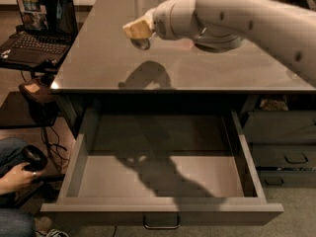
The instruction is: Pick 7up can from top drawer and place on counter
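Note:
My gripper [138, 32] hangs over the left-middle of the counter [98, 68], at the end of the white arm that reaches in from the upper right. Its tan fingers [136, 28] are shut on the 7up can [142, 44], a small silvery can whose lower end shows below them, held above the counter top. Its shadow lies on the counter just below. The top drawer [163, 206] stands pulled out in front of the counter; its grey floor is bare and its curved handle [161, 225] shows at the front.
A laptop [42, 14] sits on a black stand left of the counter. A person's hand with a dark controller [27, 164] is at lower left. Narrower dark drawers [291, 152] stand to the right of the open drawer.

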Motion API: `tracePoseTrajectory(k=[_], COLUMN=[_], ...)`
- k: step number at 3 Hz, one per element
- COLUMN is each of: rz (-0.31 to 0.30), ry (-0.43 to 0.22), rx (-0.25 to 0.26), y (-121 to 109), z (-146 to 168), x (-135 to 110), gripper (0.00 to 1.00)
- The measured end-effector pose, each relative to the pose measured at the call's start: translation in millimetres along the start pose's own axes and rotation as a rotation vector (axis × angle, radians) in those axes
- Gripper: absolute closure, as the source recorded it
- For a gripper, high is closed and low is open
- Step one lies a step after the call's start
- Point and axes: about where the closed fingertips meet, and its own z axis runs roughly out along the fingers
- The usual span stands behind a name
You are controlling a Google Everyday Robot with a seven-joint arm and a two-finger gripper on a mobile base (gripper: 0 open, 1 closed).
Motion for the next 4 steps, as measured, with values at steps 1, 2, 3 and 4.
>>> tracePoseTrajectory(k=[1,2,3,4], rz=[0.025,0.014,0.016,0.016], ry=[0.054,0.073,0.076,0.076], rx=[-0.029,-0.057,-0.058,-0.058], y=[-12.5,-15.5,-16.0,-16.0], z=[54.5,91.9,96.2,96.2], x=[36.5,56.2,59.5,59.4], gripper=[1.0,1.0,0.81,0.58])
